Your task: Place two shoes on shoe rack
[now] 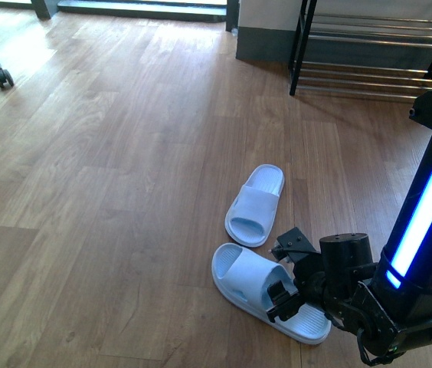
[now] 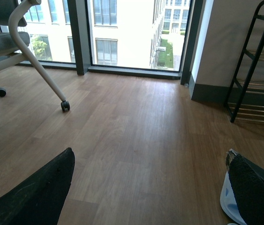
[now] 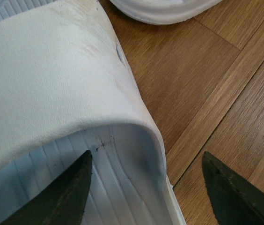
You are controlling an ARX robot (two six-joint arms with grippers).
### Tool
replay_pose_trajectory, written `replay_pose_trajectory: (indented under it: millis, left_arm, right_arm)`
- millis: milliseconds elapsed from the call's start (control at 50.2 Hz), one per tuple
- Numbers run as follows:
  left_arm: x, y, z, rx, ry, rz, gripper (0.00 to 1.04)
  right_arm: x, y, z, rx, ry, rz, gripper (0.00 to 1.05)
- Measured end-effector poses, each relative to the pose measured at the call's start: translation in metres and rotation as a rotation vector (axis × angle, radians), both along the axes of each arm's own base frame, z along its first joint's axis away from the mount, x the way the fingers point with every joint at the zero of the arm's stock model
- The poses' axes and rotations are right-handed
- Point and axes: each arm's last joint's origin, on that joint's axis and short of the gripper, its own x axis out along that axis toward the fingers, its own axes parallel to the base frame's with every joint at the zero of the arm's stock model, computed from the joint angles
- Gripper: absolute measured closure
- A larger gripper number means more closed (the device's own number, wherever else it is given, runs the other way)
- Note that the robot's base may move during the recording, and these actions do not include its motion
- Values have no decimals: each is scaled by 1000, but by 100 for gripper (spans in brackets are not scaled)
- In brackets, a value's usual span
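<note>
My right hand straddles the strap of the near slipper, fingers spread — one under it, one outside. The other slipper lies just beside it on the floor — the shoe rack stands well behind. My left hand is spread too.

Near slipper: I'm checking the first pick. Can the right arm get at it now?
Probably yes: the right gripper is open astride the strap of the near slipper, one finger under it.

Wood floor; a grey chair on castors stands near the tall window
</note>
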Motion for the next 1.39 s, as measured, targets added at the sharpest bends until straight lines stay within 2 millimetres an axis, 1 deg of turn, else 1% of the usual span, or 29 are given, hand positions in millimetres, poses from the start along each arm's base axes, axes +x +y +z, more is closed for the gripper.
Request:
replay_pose_trajectory:
  millis: [40,119,139,378,438,597,697,816,876,956,1155,1214,1294,1394]
  left_arm:
    - [0,0,0,0,0,0,9]
    - [0,0,0,0,0,0,9]
    - [0,0,0,0,0,0,9]
    - [0,0,0,0,0,0,9]
    - [0,0,0,0,0,0,9]
    - [0,0,0,0,0,0,9]
    - [0,0,0,0,0,0,9]
    - [0,0,0,0,0,0,9]
    - [0,0,0,0,0,0,9]
    - [0,0,0,0,0,0,9]
    - [0,0,0,0,0,0,9]
    - [0,0,0,0,0,0,9]
    - [0,0,0,0,0,0,9]
    - [0,0,0,0,0,0,9]
  right_arm:
    - [1,-1,0,0,-4,-4,48]
    - [2,-4,0,-2,-4,-12,62]
    - [2,-5,0,-4,-5,-17,67]
    - [2,-14,-1,-9,2,-49,97]
    - [2,-15,-1,-7,3,-55,102]
    - [1,-21,-2,-4,18,-67,103]
    - [-2,-33,1,-25,21,-72,103]
    - [-8,-67,11,-76,41,-121,103]
    - [-9,-77,14,-94,45,-134,103]
    - [-15,-92,20,-129,32,-137,103]
    - [-24,-124,25,-187,39,-158,103]
    - [-31,-136,32,-208,46,-171,103]
    - [-40,-152,53,-243,45,-202,103]
    - [-46,-160,81,-271,31,-231,103]
